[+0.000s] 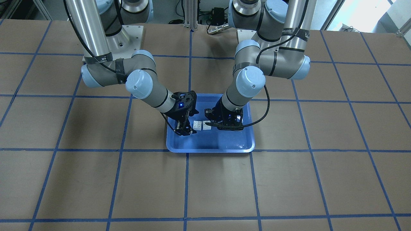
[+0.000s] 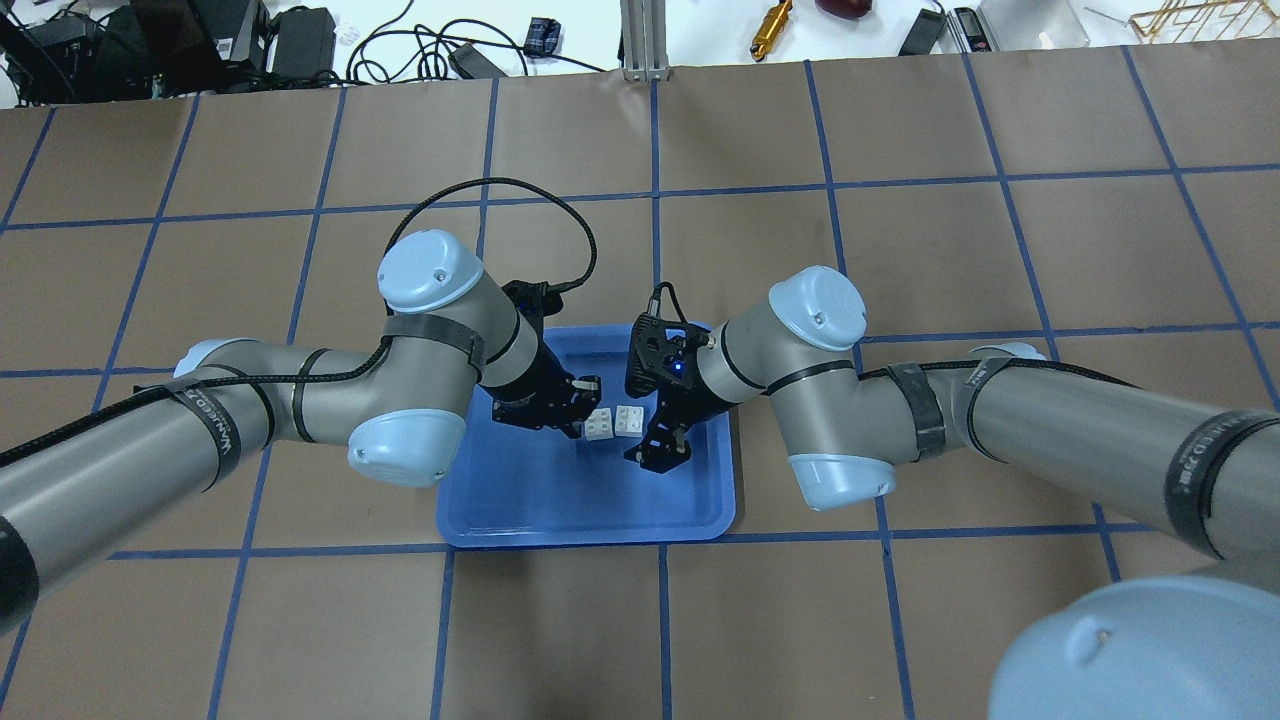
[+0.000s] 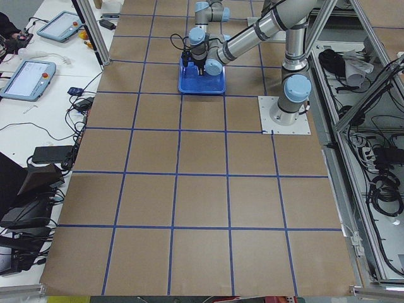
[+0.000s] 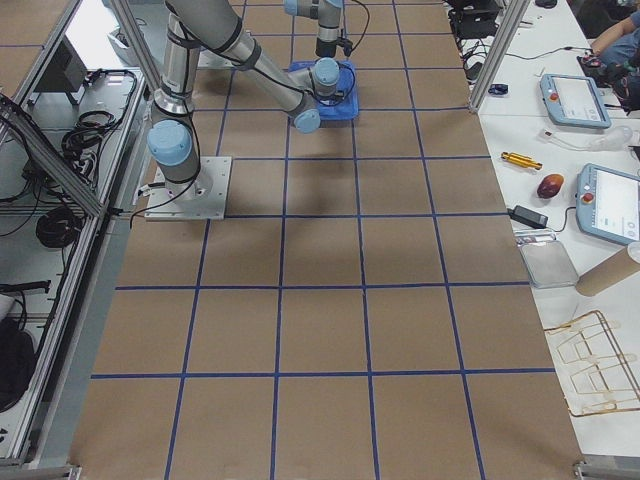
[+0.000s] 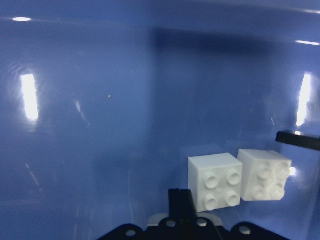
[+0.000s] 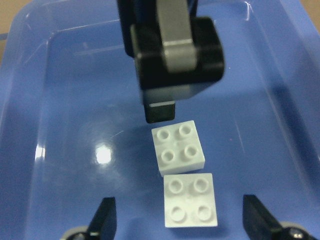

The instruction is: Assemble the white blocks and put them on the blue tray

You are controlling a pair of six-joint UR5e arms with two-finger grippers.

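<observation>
Here, white blocks lie unstacked in the blue tray.

two white blocks, one blue tray

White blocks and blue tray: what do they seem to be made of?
The white blocks look like moulded hard plastic, matte to satin: crisp edges, round studs. The blue tray looks like glossy plastic, maybe slightly translucent: sharp light reflections on its floor.

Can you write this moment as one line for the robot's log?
stage: not joined | white blocks: side by side in blue tray, studs up | left gripper: shut, empty | right gripper: open, empty
</observation>
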